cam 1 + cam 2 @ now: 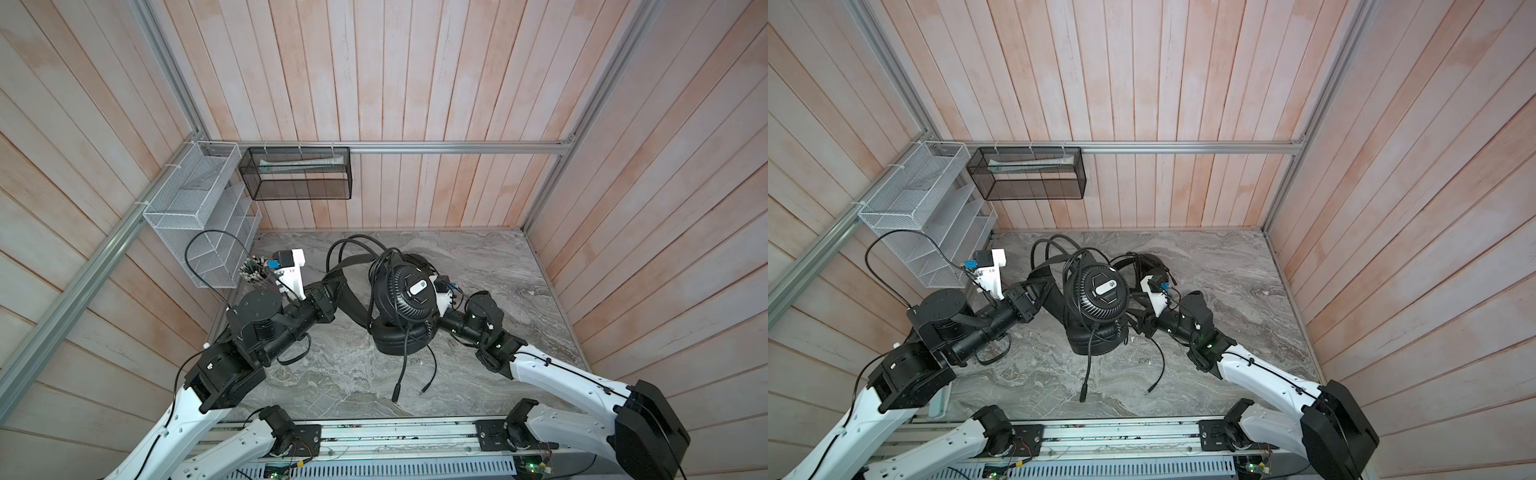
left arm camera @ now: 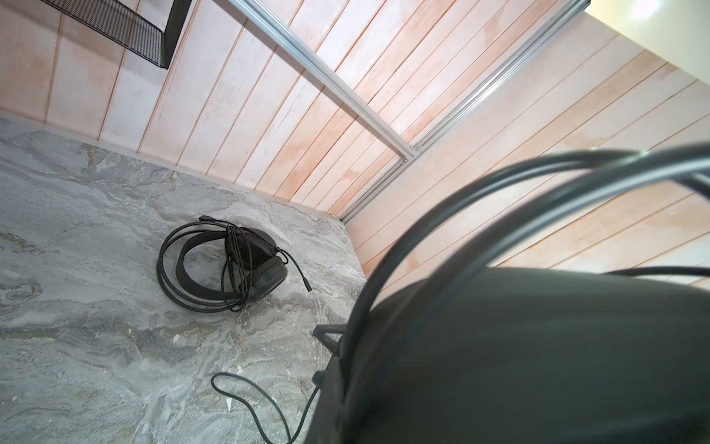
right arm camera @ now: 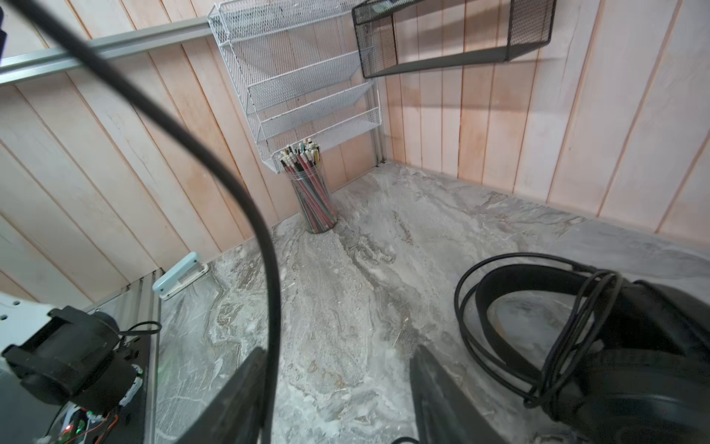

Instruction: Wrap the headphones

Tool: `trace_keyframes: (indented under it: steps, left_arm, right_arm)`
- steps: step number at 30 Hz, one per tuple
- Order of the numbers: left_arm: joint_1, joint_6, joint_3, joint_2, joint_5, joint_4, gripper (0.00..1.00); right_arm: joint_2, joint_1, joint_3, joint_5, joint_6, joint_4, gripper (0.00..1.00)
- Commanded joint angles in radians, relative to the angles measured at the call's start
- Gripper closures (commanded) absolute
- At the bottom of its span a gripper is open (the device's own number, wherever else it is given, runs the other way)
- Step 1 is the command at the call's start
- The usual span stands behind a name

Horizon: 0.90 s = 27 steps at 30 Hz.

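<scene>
Hanging near the middle of the scene, the raised headset (image 1: 415, 291) turns one round earcup toward both top views, with its other cup directly beneath. Whether that lower cup touches the grey marbled table (image 1: 519, 270) cannot be told from these angles. Several turns of its cable (image 3: 272, 307) arch over the headband. The boom mic and the plug end trail down toward the front of the table.

The left gripper (image 1: 332, 286) has its fingers closed on the broad headband strap and holds the headset up. The right gripper (image 3: 340, 350) sits just to the right of the raised earcup. Its fingers (image 3: 442, 399) stand apart with bare table between them, and the cable runs alongside one finger, unclamped.

The second headset (image 2: 265, 276) lies flat on the table farther back, toward the right wall, with its own cable wound round it.

A clear pencil cup (image 3: 313, 200) stands in the far left corner, below a white mesh rack (image 1: 187, 208) on the left wall. A black mesh basket (image 1: 299, 178) hangs on the back wall.
</scene>
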Motion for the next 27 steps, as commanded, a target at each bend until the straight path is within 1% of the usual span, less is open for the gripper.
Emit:
trace_keyframes:
  steps: [1, 5, 9, 10, 13, 18, 23, 25, 27]
  left_arm:
    - [0.019, -0.066, 0.065, 0.013, -0.007, 0.128, 1.0]
    - [0.043, -0.085, 0.084, 0.047, 0.028, 0.156, 1.0]
    - [0.06, -0.103, 0.099, 0.066, 0.035, 0.161, 1.0]
    - [0.065, -0.107, 0.103, 0.069, 0.038, 0.163, 1.0]
    - [0.072, -0.12, 0.113, 0.077, 0.047, 0.164, 1.0]
    - [0.077, -0.149, 0.111, 0.084, 0.052, 0.171, 1.0]
    - [0.082, -0.168, 0.11, 0.093, 0.059, 0.173, 1.0]
    - [0.085, -0.173, 0.111, 0.096, 0.059, 0.173, 1.0]
    - [0.088, -0.175, 0.118, 0.099, 0.059, 0.169, 1.0]
  right_arm:
    - [0.034, 0.057, -0.056, -0.012, 0.068, 0.139, 0.38]
    - [0.096, 0.141, -0.111, 0.057, 0.082, 0.215, 0.4]
    - [0.131, 0.153, -0.167, 0.122, 0.131, 0.318, 0.44]
    - [0.142, 0.155, -0.17, 0.123, 0.13, 0.335, 0.45]
    - [0.172, 0.167, -0.155, 0.152, 0.102, 0.328, 0.48]
    - [0.244, 0.186, -0.119, 0.156, 0.086, 0.363, 0.48]
    - [0.315, 0.205, -0.101, 0.24, 0.083, 0.448, 0.48]
    - [0.353, 0.207, -0.089, 0.232, 0.076, 0.485, 0.47]
    - [0.388, 0.216, -0.062, 0.226, 0.059, 0.481, 0.47]
